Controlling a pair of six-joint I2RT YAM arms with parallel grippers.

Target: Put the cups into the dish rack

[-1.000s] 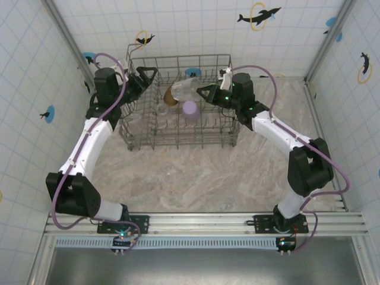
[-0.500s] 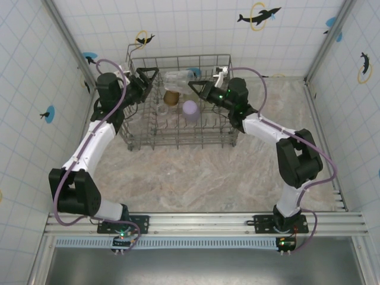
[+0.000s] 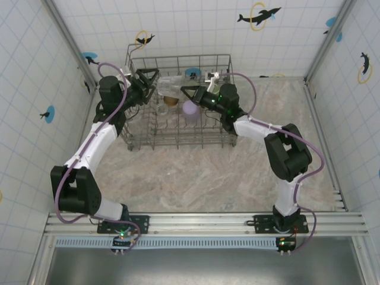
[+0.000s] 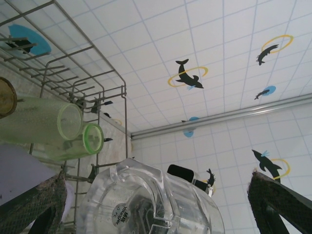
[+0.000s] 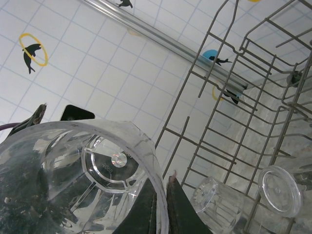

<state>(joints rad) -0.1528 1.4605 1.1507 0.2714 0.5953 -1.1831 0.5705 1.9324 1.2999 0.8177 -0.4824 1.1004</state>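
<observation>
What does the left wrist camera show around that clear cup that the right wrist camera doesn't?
Left wrist: two pale green translucent plastic cups standing in the rack, and the open left tool facing the clear faceted plastic tumbler.
Right wrist: the right tool pinching that tumbler's rim, plus two more clear cups down in the rack.
Both: the tumbler, the grey wire dish rack and the white tiled wall with dolphin stickers.

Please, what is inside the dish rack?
Inside the dish rack: a lilac cup, an amber cup, two pale green cups and small clear cups. The right pincer, holding a clear cup, hides what lies beneath it.
</observation>
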